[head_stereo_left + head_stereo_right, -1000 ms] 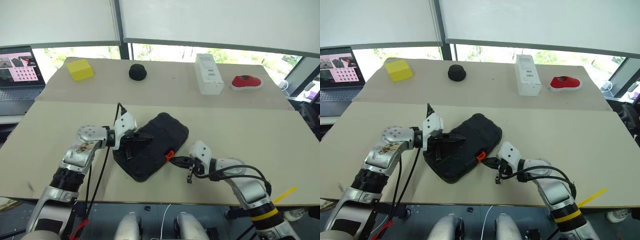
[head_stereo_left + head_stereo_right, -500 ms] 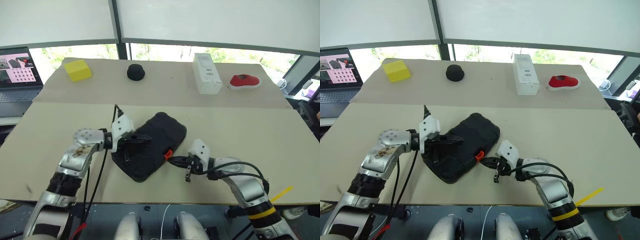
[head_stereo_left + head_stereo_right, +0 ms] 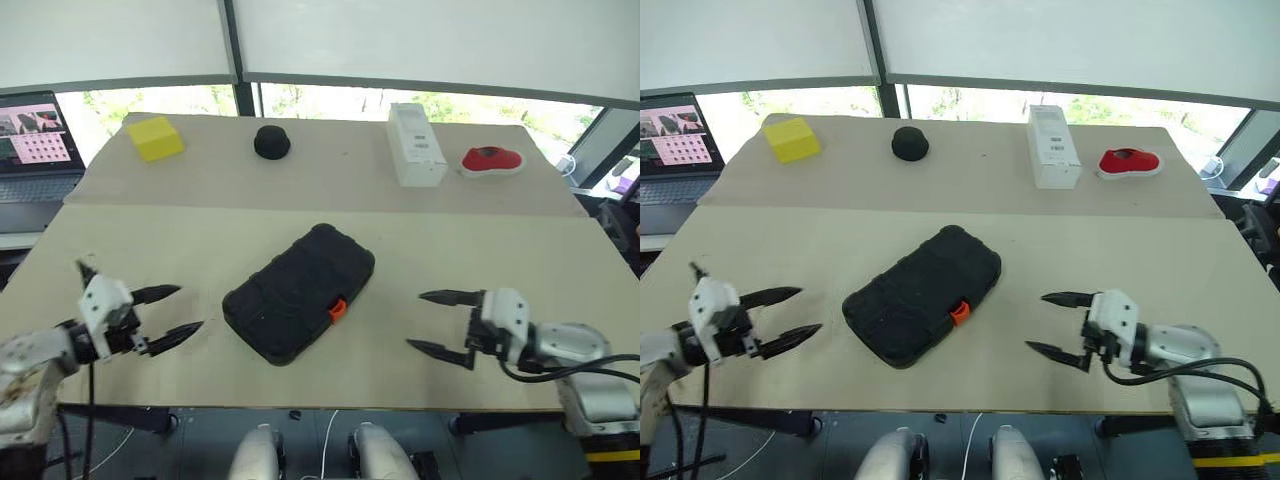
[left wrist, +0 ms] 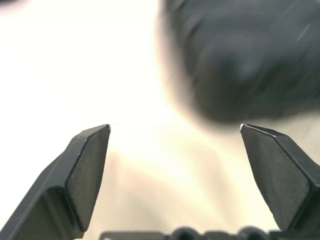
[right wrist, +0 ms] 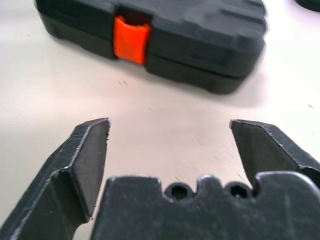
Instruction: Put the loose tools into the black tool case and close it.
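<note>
The black tool case [image 3: 300, 292] lies shut and flat in the middle of the near table, its orange latch [image 3: 338, 311] facing the front edge. No loose tools are in view. My left gripper [image 3: 190, 308] hovers open to the left of the case, well apart from it, fingers pointing toward it. My right gripper [image 3: 414, 319] is open on the case's right, also apart. In the right wrist view the case [image 5: 200, 30] and latch [image 5: 131, 39] lie ahead of the open fingers [image 5: 85, 155]. The left wrist view shows the blurred case [image 4: 240, 55] beyond the spread fingers [image 4: 85, 175].
On the far table stand a yellow block [image 3: 158, 138], a small round black object [image 3: 272, 142], a white box [image 3: 416, 146] and a red shoe with a white sole [image 3: 491, 160]. A laptop [image 3: 35, 145] sits at the far left. Bare tabletop [image 3: 520, 260] surrounds the case.
Both grippers were shut against the case, the right one at the latch. They have pulled outward to either side and opened. The case stays shut in place.
</note>
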`<action>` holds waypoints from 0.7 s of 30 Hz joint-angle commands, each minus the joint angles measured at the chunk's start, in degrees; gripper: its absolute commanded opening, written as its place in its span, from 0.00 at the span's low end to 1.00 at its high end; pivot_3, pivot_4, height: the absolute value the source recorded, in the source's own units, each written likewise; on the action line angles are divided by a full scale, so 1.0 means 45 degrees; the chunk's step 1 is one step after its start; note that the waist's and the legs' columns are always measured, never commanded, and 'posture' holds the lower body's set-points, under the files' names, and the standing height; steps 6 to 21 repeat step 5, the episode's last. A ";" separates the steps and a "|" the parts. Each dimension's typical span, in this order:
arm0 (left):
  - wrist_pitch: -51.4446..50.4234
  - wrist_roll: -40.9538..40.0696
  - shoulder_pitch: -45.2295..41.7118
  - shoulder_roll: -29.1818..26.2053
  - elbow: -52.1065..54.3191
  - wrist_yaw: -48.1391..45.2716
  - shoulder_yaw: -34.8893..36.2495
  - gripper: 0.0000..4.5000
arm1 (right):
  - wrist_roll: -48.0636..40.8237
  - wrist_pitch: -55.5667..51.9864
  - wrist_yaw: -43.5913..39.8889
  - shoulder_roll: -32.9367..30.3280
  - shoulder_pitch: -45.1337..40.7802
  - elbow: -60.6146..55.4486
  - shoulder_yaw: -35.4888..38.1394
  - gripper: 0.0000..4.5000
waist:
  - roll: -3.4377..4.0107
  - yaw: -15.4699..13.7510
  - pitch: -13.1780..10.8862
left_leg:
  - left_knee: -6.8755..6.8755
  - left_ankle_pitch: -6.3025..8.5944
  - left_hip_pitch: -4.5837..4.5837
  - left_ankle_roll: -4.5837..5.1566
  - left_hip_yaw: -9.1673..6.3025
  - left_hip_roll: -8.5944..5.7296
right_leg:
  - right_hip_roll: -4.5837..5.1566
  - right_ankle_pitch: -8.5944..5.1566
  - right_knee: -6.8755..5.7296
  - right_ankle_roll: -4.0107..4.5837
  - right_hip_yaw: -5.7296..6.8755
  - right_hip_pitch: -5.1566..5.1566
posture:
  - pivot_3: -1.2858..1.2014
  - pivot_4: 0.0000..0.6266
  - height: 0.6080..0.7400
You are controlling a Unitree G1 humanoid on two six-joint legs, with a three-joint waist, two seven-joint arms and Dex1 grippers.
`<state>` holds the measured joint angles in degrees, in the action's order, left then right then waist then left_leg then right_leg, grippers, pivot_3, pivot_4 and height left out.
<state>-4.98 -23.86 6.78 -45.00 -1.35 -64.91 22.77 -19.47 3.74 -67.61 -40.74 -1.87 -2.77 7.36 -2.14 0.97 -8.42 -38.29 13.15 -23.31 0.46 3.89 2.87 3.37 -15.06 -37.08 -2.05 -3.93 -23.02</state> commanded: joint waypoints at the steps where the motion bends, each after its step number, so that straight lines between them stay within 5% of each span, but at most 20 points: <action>1: 0.1230 0.0643 0.0806 0.0244 0.0358 0.0773 0.0545 1.00 | -0.0102 0.1160 -0.0322 -0.0285 -0.0278 0.1159 0.0550 0.99 | -0.0004 -0.0072 -0.0002 | 0.0000 0.0000 0.0002 -0.0001 0.0004 0.0004 | 0.0007 0.0000 0.0003 0.0001 0.0000 0.0003 | 0.52 0.24 1.00; 21: 0.1478 0.0768 0.1011 0.0517 0.0769 0.1332 0.0367 1.00 | 0.0088 0.2039 -0.0346 -0.0285 -0.0536 0.2140 0.0519 0.99 | -0.0008 -0.0147 -0.0004 | 0.0000 0.0000 -0.0009 -0.0001 0.0034 0.0003 | 0.0018 0.0000 0.0009 0.0001 -0.0001 -0.0003 | 0.52 0.24 1.00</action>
